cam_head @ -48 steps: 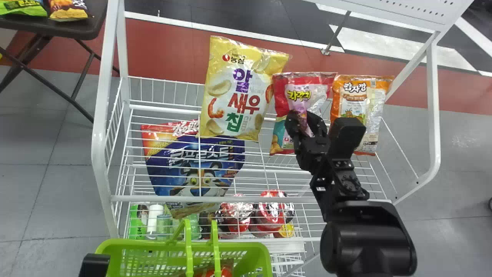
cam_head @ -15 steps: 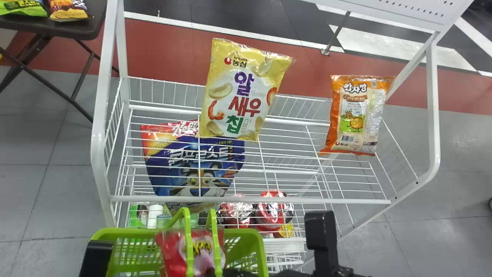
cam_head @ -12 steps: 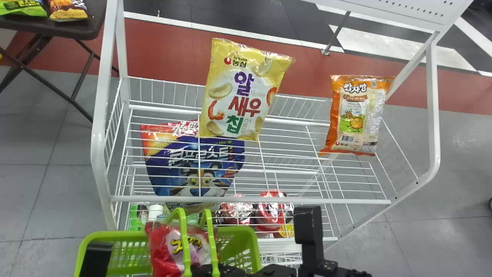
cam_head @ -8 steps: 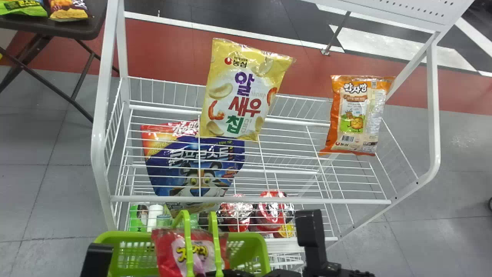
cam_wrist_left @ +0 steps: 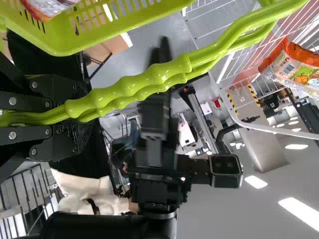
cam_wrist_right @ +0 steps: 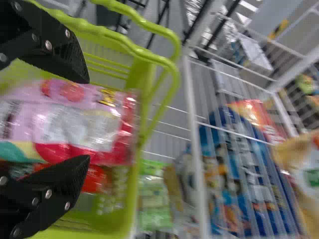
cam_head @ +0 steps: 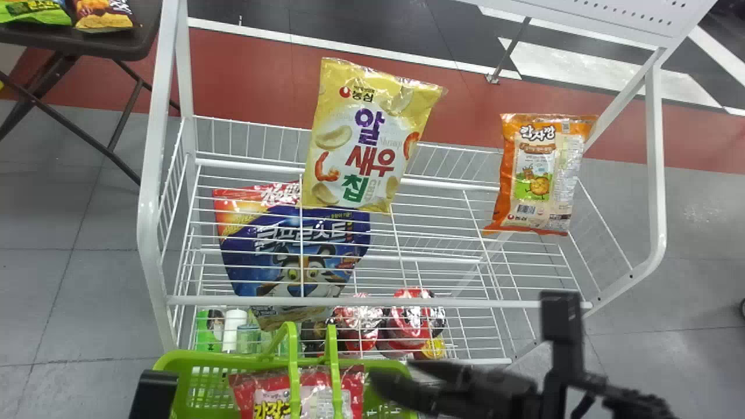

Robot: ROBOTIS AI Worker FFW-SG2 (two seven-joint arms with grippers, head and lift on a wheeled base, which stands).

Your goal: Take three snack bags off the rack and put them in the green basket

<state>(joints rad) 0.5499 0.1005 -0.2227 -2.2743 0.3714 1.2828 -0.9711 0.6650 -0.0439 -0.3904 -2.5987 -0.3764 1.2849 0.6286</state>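
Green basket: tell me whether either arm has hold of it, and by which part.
The left gripper holds the green basket by its handles, its jaws closed around them. The right gripper holds nothing; its jaws stand apart.

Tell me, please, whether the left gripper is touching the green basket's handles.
Touching. The left wrist view shows the left gripper with its jaws closed on the green basket's handles, which run between them.

Red snack bag (cam_head: pixel 314 387) in green basket (cam_head: pixel 195 361), yellow bag (cam_head: pixel 372 139) slightly tilted, orange bag (cam_head: pixel 538 174) on white rack (cam_head: pixel 407 302)
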